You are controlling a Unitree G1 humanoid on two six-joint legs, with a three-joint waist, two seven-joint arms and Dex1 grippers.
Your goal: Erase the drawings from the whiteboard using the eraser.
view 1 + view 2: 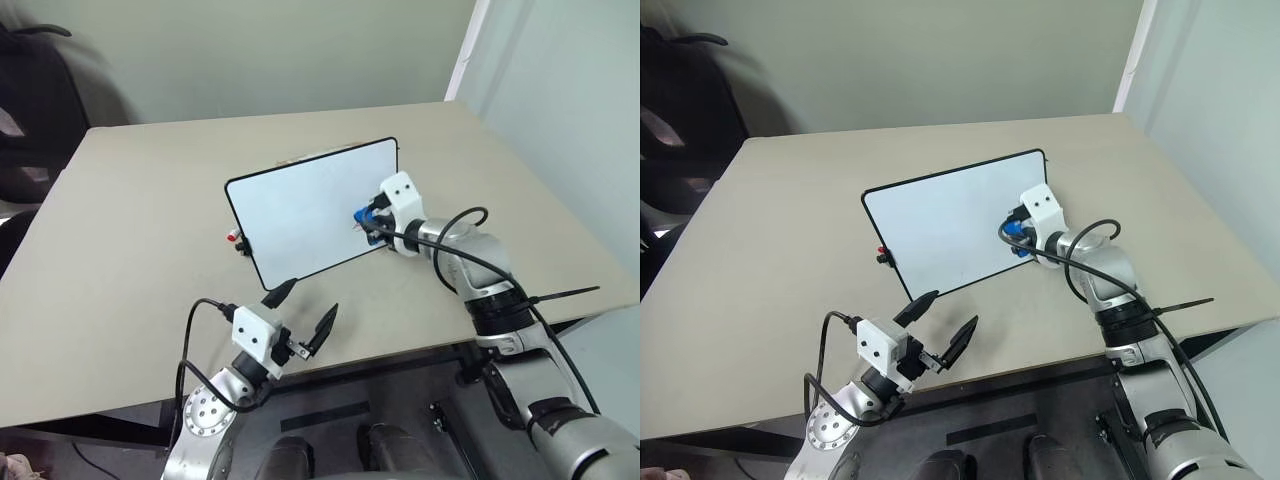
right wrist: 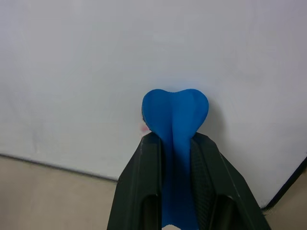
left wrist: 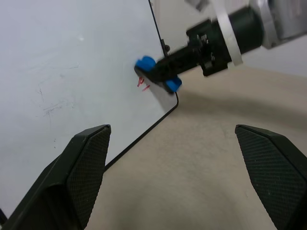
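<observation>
Two right gripper [image 2: 175, 158] fingers pinch the blue eraser [image 2: 175, 120], its long axis running straight out past the jaws onto the whiteboard [image 1: 300, 215]; faint red drawings [image 3: 142, 85] lie just beside its tip. Left gripper [image 1: 303, 318] hangs spread, well apart

Whiteboard [image 1: 305, 215] stands mid-table [image 1: 130, 260], blocking 12 o'clock; open tabletop at 9 and 3 (marker [image 1: 236, 239] beside board).
</observation>
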